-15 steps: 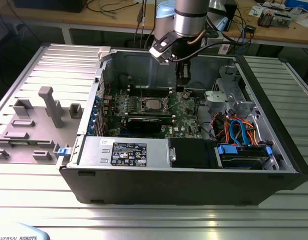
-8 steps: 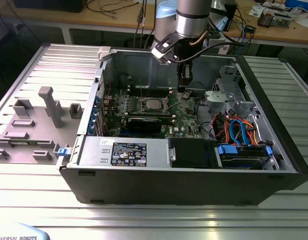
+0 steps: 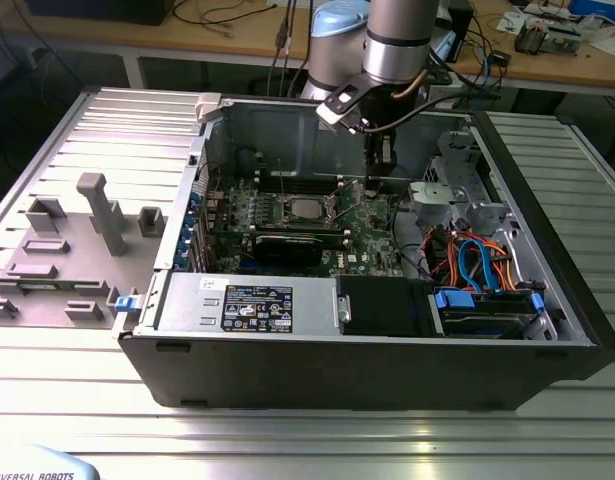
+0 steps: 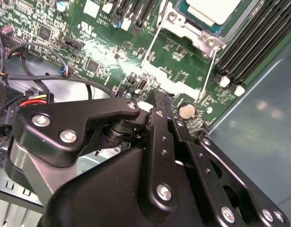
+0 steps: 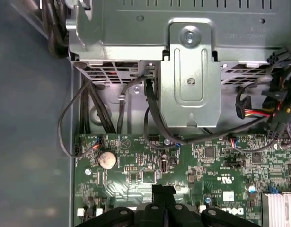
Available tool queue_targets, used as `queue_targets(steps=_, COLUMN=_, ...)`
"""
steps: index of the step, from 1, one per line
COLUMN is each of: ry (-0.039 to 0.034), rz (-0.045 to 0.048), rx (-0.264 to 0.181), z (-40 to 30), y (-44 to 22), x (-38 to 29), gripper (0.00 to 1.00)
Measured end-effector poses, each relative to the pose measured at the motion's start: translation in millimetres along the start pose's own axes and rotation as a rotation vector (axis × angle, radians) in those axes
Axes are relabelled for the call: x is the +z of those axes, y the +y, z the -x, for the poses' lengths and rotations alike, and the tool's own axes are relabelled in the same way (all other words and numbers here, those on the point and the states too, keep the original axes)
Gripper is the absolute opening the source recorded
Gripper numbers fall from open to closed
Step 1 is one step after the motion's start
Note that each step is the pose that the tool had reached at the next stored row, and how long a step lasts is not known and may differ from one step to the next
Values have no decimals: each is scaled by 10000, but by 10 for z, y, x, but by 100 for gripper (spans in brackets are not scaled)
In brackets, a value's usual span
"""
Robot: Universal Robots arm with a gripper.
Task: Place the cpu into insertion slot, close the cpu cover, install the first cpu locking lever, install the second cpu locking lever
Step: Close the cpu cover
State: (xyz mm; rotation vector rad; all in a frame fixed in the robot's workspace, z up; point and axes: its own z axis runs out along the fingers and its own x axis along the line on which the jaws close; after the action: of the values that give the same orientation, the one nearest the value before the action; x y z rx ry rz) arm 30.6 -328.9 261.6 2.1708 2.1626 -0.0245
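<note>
1. The ribbed metal counter (image 3: 67, 400) carries a computer case (image 3: 287, 375) lying open side up. In the exterior view, some grey fixture blocks (image 3: 97, 215) sit at 9 o'clock from the case.
2. The arm (image 3: 397, 40) drops in from 12 o'clock, with its wrist pointing pretty much straight down into the case.
3. Inside, a power supply (image 3: 247, 300) runs along the 6 o'clock wall and a bundle of blue and orange cables (image 3: 477, 262) sits at 3 o'clock. The green motherboard (image 3: 372, 245) is in the middle, with a black graphics card (image 3: 287, 247) across it.
4. The gripper (image 3: 375, 180) (image 4: 159, 97) (image 5: 163, 190) hangs just over the board, at roughly 2 o'clock from the chip and apart from it. The fingers are clenched together with nothing between them. Loops of black cable and a metal bracket (image 5: 190, 80) crowd the case wall beyond it.
5. The cpu cover (image 4: 183, 26) lies flat on the insertion slot (image 3: 328, 212), framing the chip.
6. The cpu (image 3: 305, 208) (image 4: 211, 8) is seated in the slot, flat, with its pale top facing the open side. It's square, so there's no real long axis, and its edges run in line with the memory slots (image 4: 249, 42).
7. The two thin locking levers (image 4: 153, 43) angle away from the socket corners. In the exterior view they look raised, not tucked down.
8. A coin cell (image 5: 107, 160) (image 4: 186, 110) sits on the board near the fingertips.
</note>
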Motion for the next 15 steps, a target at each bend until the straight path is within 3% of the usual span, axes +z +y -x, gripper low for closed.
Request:
queue_targets(steps=4, ry=1, rz=-16, rx=-1, z=-7, y=59, x=57, gripper=11)
queue_targets(steps=6, ry=2, rz=-33, rx=-2, z=-12, y=62, x=131, gripper=11)
queue_targets(steps=8, ry=14, rz=-33, rx=-11, z=-13, y=55, x=151, gripper=11)
queue_targets(steps=12, ry=115, rz=-43, rx=-46, z=-13, y=-45, x=148, gripper=11)
queue_targets(steps=15, ry=133, rz=-43, rx=-57, z=-12, y=-101, x=145, gripper=11)
